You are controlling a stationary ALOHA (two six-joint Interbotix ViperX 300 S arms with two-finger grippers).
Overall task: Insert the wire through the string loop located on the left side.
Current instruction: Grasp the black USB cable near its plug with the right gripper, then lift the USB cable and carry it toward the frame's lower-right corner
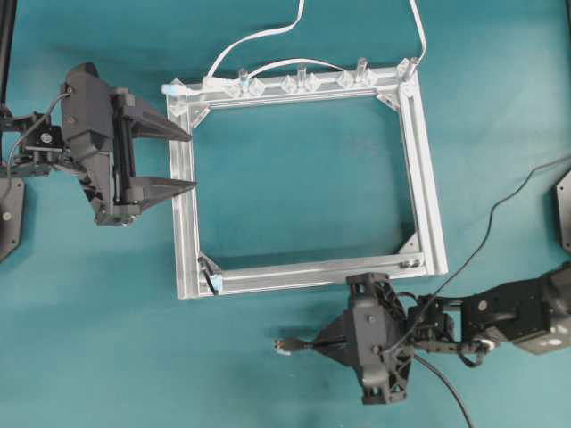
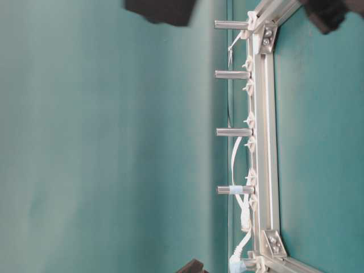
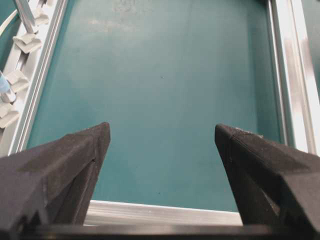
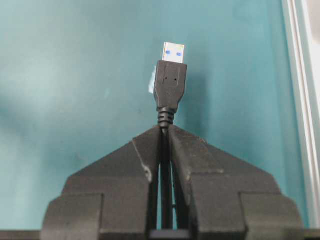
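Overhead exterior view: the right end effector (image 1: 328, 342) is clamped on the wire (image 1: 477, 241) just behind its plug (image 1: 287, 344). The plug projects beyond the fingertips toward the left of this view, over bare bench (image 1: 107, 339), just outside the lower bar of the aluminium frame (image 1: 308, 276). The right wrist view confirms the grip: both fingers (image 4: 189, 155) are pressed together on the cable at the strain relief, and the plug's metal tip stands clear ahead of them, in line with the end effector.

The string loop (image 1: 211, 278) sits at the frame's lower-left inner corner, a small dark thread with a pale blue bit. From the plug tip it lies further to the left of the view and up, across the lower bar, near but not touching. The plug's long axis runs roughly parallel to that bar, so it does not yet appear to point at the loop; in my judgement the coming move calls for a shift toward the corner and some re-aiming of the tip. How the loop's opening faces cannot be told at this size.

The left end effector (image 1: 183, 160) stands wide apart and empty over the frame's left bar, well above the loop's corner in this view. The right arm holds the wire and is the nearer to the loop.
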